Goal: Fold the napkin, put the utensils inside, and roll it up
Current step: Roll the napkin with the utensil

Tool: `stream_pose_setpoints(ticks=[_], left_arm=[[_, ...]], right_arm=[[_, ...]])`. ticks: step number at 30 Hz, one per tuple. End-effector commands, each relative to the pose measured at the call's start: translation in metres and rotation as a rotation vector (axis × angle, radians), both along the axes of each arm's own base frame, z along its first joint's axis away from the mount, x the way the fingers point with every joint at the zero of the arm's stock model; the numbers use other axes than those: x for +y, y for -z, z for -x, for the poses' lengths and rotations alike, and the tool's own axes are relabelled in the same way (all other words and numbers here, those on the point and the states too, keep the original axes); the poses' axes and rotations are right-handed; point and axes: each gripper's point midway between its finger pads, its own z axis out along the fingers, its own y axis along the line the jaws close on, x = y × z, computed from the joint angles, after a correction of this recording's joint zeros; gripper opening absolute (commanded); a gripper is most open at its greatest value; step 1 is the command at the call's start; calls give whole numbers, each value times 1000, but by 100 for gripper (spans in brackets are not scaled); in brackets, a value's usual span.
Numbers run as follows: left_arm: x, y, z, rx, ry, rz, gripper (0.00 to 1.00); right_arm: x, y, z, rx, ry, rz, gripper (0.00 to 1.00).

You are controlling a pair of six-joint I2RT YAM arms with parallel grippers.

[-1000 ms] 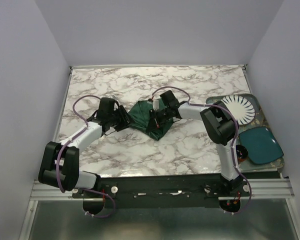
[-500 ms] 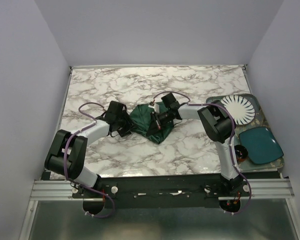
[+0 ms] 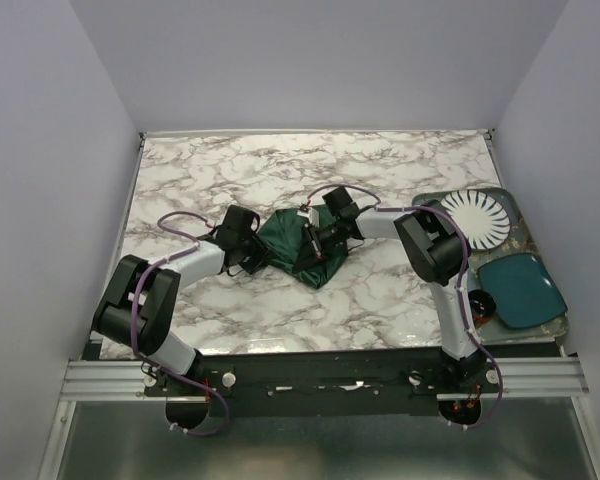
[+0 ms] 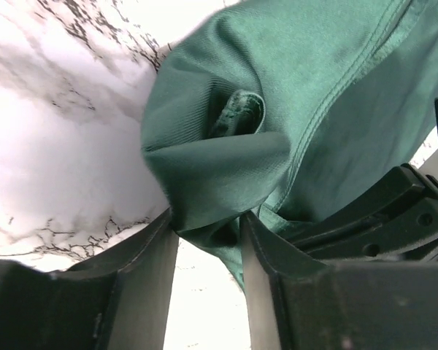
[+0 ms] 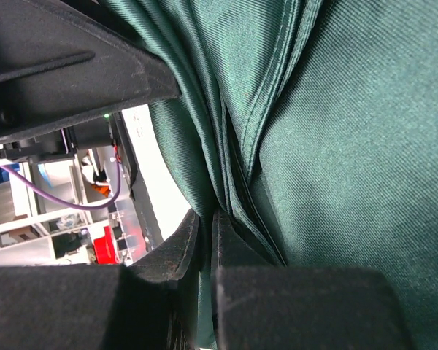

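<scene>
Pinching twill-textured dark green napkin (image 3: 283,242), left end effector (image 4: 208,220) closing around 1 puffy fold, right end effector (image 5: 206,221) clamping layered hems

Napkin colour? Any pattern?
The napkin is plain dark green, unpatterned; the left wrist view shows it best.

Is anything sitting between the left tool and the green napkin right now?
Nothing visible does. The left tool straddles a fold of the dark green cloth napkin; whether it is pinched I cannot tell. The right tool is clamped on its layered edge.
</scene>
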Motion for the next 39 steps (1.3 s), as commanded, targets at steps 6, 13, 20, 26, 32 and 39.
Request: stream_pose_setpoints(ticks=[6,13,20,26,32,39], left_arm=[[15,19,-6,-38,-19,-143,35],[8,16,-10,-57,27,-180,17],[8,19,-8,16,81,-252,0],[5,16,-12,56,125,-340,0],[2,12,-9,79,136,-376,0],[-1,10,-5,90,105,-346,0]], right_arm=[[-12,40,11,61,21,112,1],[-13,38,9,42,30,122,0],[-16,33,8,-39,42,198,10],[-27,3,-9,-232,57,288,34],[-26,-47,-22,-462,133,302,57],[6,-53,-16,-580,228,265,66]])
